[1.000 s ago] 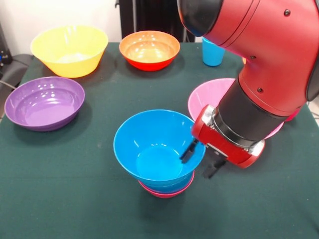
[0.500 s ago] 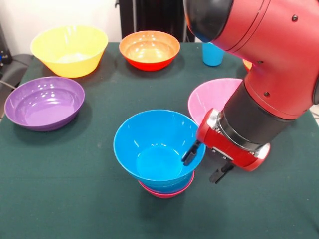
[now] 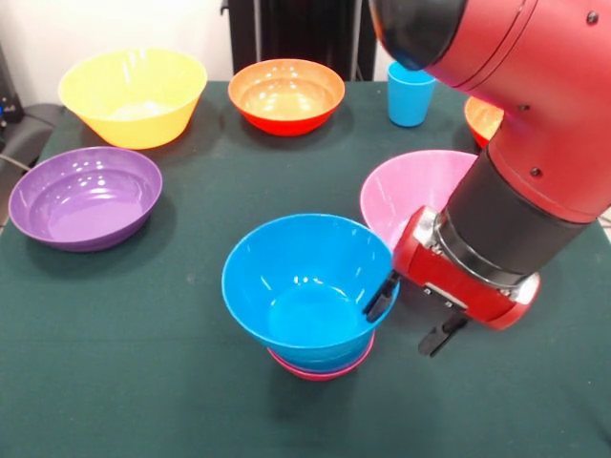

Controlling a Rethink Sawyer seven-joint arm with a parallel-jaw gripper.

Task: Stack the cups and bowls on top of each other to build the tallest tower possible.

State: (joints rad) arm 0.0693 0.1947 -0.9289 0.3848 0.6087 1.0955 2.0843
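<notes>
Seven bowls sit singly or in the stack that can be counted with confidence, plus one cup. On the green table [image 3: 115, 382] there is one yellow bowl [image 3: 133, 95] at the far left, one orange-red bowl [image 3: 286, 95] beside it, one purple bowl [image 3: 84, 197] nearer on the left, and one pink bowl [image 3: 410, 196] partly hidden behind the arm [image 3: 535, 124]. A second orange bowl [image 3: 480, 118] shows only as a sliver at the arm's edge. One light blue cup [image 3: 410, 98] stands upright at the far side, to the right of the orange-red bowl. The tower [image 3: 310, 305] stands near the middle of the table — a medium blue bowl [image 3: 296, 277] on top, mouth upward, with the rim of a small magenta-red bowl [image 3: 320, 370] showing at the bottom; whatever lies between them shows only as a thin blue band. The gripper [image 3: 412, 319] hangs at the tower's right side with its jaws wide apart and holding nothing. One finger [image 3: 381, 299] lies at the medium blue bowl's right rim, apparently touching it from inside, while the other finger [image 3: 441, 337] hangs clear over the table — well apart from the stack.
</notes>
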